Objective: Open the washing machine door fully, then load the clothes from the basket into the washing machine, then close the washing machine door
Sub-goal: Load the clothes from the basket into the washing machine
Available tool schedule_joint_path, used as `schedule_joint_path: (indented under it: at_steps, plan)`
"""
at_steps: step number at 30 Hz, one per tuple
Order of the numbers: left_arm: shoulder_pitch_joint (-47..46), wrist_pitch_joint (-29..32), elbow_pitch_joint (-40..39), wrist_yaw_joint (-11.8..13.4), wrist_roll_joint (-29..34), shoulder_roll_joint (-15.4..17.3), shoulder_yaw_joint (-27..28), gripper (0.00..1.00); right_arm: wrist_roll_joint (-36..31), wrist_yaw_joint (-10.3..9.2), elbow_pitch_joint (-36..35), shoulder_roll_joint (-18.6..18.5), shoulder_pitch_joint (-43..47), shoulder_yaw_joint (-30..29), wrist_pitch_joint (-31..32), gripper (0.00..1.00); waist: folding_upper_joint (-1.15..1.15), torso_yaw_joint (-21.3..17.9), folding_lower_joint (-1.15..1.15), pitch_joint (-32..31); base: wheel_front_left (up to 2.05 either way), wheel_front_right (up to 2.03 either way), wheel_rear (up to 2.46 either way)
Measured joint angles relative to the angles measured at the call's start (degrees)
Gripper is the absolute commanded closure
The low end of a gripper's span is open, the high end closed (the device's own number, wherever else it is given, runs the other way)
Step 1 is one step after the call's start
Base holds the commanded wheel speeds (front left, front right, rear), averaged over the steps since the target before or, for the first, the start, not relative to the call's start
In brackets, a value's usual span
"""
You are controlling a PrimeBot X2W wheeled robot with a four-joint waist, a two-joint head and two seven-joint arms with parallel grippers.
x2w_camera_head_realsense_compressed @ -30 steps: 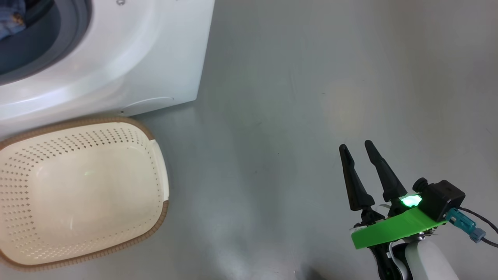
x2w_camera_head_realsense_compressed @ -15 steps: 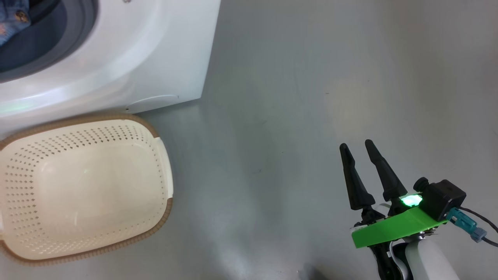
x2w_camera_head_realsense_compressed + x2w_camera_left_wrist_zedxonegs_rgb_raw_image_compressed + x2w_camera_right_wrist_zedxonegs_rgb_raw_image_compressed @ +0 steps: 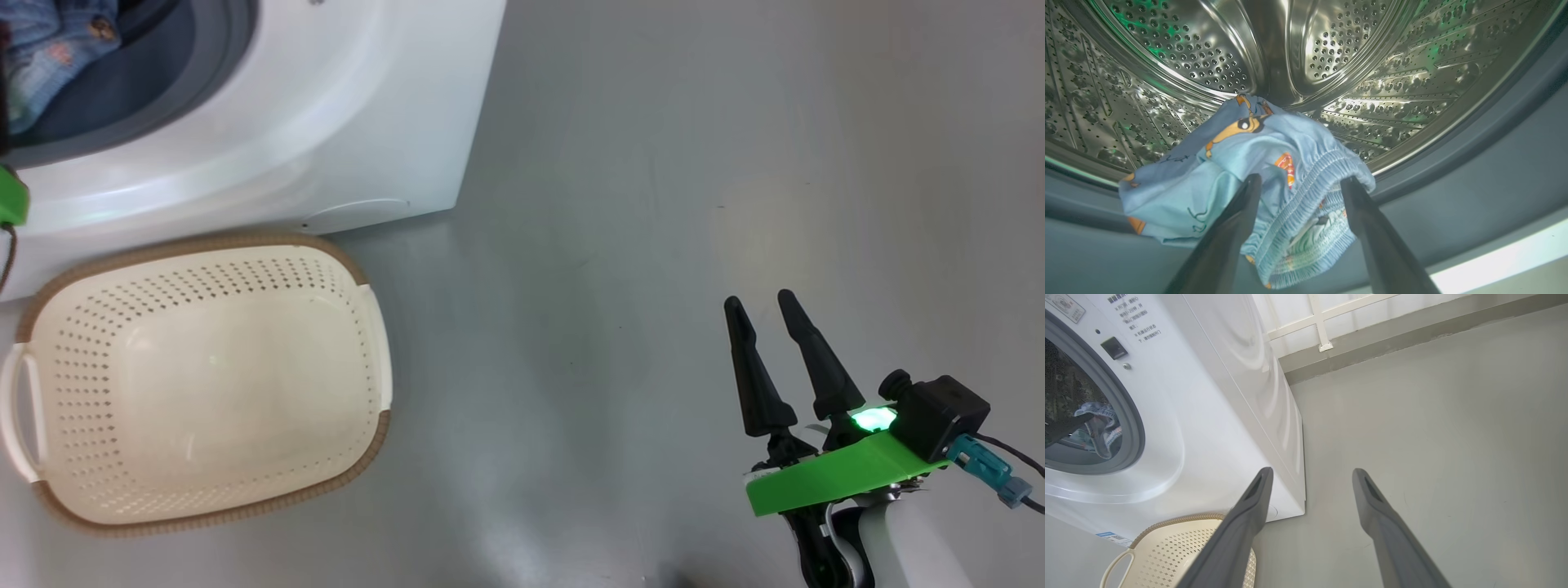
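Our left jaws gape, the light blue garment [image 3: 1208, 171] between their tips in the washing machine [image 3: 1331, 61]; right jaws gape too. The basket [image 3: 204, 384] is empty: we judge only door-closing is left.

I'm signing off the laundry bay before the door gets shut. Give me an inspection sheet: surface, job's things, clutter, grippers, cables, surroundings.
Surface: smooth grey floor.
Job's things: basket empty, beside the washing machine; light blue garment at the drum mouth, partly over the rubber ring.
Clutter: nothing seen.
Grippers: left gripper open, fingers either side of the garment; right gripper open above the floor.
Cables: dark cable with teal connector at the right wrist.
Surroundings: white frame along the wall base.
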Motion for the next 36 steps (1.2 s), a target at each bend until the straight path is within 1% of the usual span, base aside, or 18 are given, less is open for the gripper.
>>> schedule_joint_path:
  at_steps: [13,20,23,25,26,30,33,36]
  plan:
    - [4.6,0.0,-5.9,0.0,-0.2,-0.8,1.2,0.0,-0.1,0.0,0.4,0.0,0.0,-0.8,0.0,0.0,0.0,2.2,0.0,-1.4,0.0,0.0,0.0]
    - [7.3,0.0,-8.7,0.0,0.0,-1.3,3.4,0.0,-0.5,0.0,0.5,0.0,0.0,-1.5,0.0,0.0,0.0,3.2,0.0,-2.5,0.0,0.0,0.0]
    - [9.7,0.0,-10.1,0.0,0.1,-2.2,5.7,0.0,-0.6,0.0,0.8,0.0,0.0,-1.8,0.0,0.0,0.0,3.6,0.0,-3.4,0.0,0.0,0.0]
    - [12.9,0.0,-11.5,0.0,1.9,-3.3,8.4,0.0,-0.6,0.0,1.1,-0.3,0.0,-2.1,0.0,0.0,0.0,4.2,0.0,-4.6,0.0,0.0,0.0]
    - [12.9,0.0,-11.5,0.0,1.9,-3.3,8.4,0.0,-0.6,0.0,1.1,-0.3,0.0,-2.1,0.0,0.0,0.0,4.2,0.0,-4.6,0.0,0.0,0.0]
    - [19.7,0.0,-13.8,0.0,5.5,-5.5,13.5,0.0,-0.6,0.0,1.5,-1.4,0.8,-2.9,0.0,0.0,0.0,5.3,0.0,-7.1,0.0,0.0,0.0]
    - [22.5,0.0,-14.7,0.0,7.4,-6.4,15.1,0.0,-0.6,0.0,1.8,-1.8,1.6,-3.1,0.0,0.0,0.0,5.8,0.0,-8.1,0.0,0.0,0.0]
    - [26.2,0.0,-16.2,0.0,10.1,-7.6,18.0,0.0,-0.6,0.0,2.2,-2.7,2.6,-3.4,0.0,0.0,0.0,6.7,0.0,-9.8,0.0,0.0,0.0]
